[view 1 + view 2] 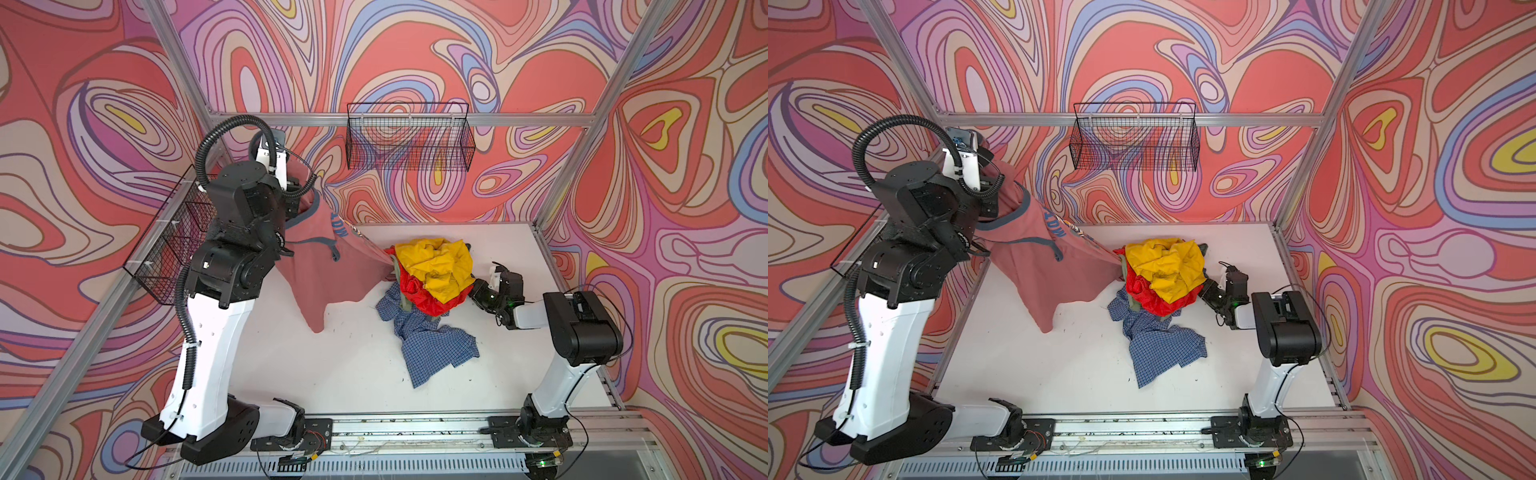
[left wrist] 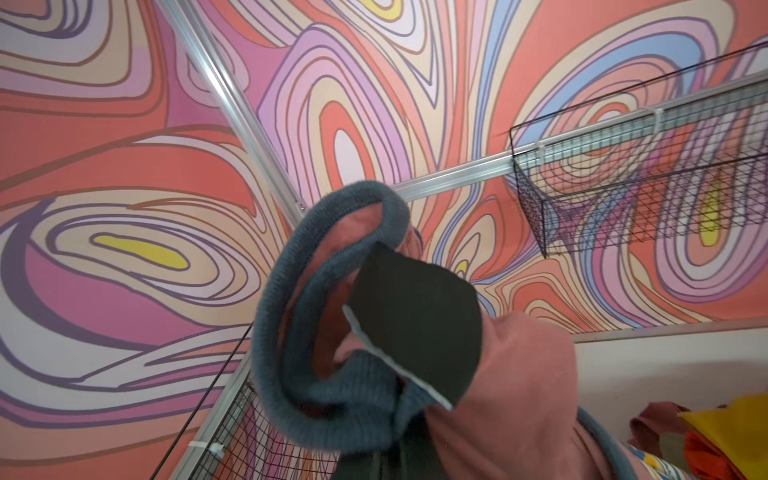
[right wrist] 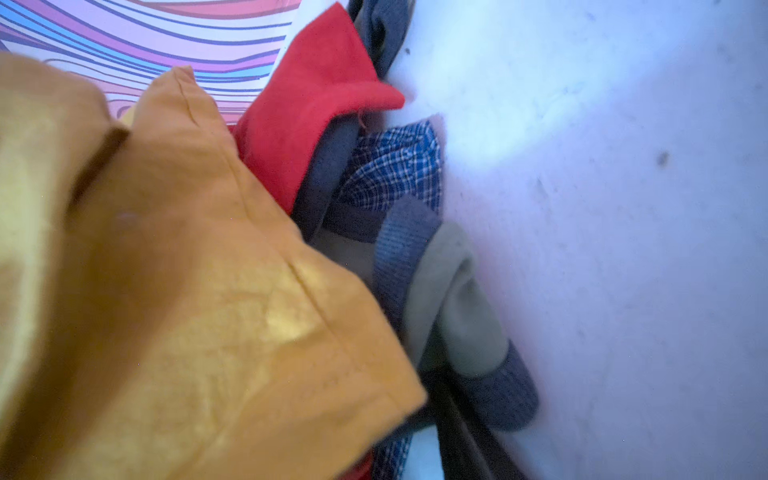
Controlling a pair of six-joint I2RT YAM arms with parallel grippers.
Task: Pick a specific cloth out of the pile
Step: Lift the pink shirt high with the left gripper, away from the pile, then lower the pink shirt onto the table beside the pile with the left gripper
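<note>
One cloth [image 1: 328,266] (pink) clenched by left claw [image 2: 409,316]; right claw [image 1: 478,291] open.

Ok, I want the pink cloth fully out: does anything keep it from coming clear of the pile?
Yes. The left pincer holds the pink cloth up by its trim, but its far end is tucked under the yellow garment and red garment, which seem to pin it.
</note>
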